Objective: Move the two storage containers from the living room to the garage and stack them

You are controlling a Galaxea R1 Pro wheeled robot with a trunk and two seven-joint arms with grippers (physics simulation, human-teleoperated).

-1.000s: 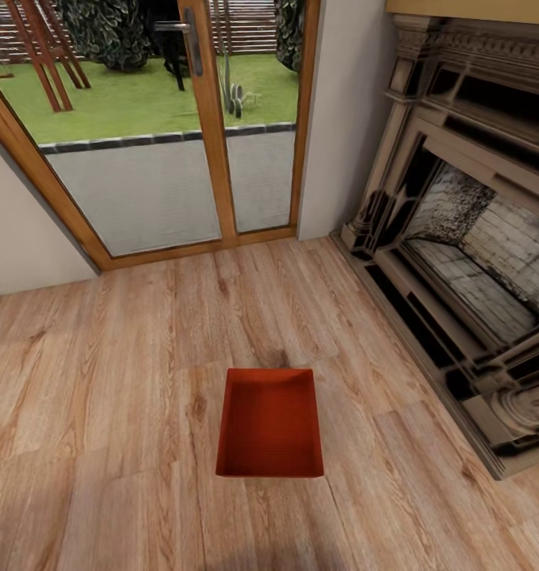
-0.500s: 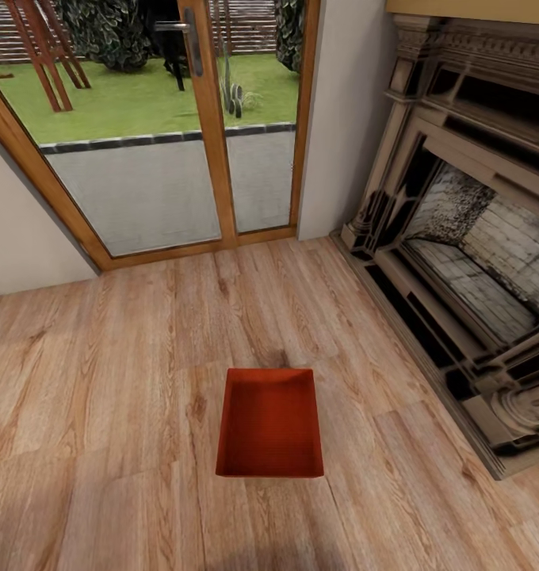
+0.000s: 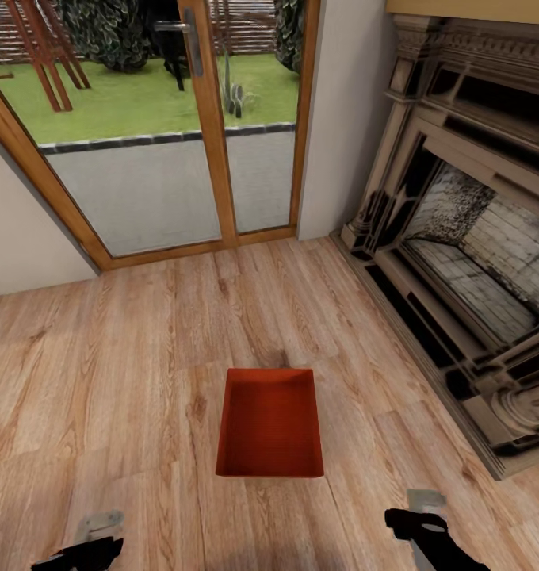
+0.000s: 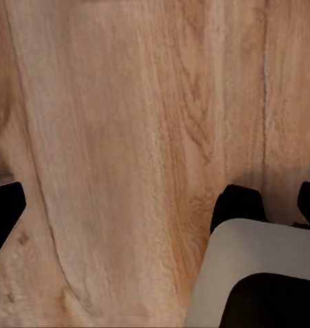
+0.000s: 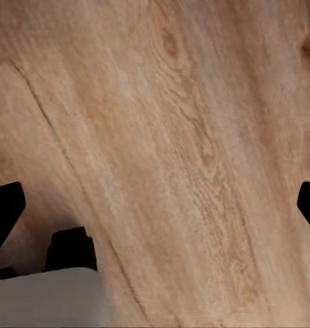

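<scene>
Right now one container (image 3: 270,423) sits on the wood floor (image 3: 127,381) between the low left pincer (image 3: 78,547) and right pincer (image 3: 416,519), both spread wide, empty. Risk: uneven side squeeze tips or skids it.

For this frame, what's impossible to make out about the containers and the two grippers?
- Second container: just one storage container can be made out, on the wood floor.
- Left gripper and right gripper: the head view's bottom edge cuts off the arms.
- Jaws: wide apart at each wrist view's edges, tips cut off.
</scene>
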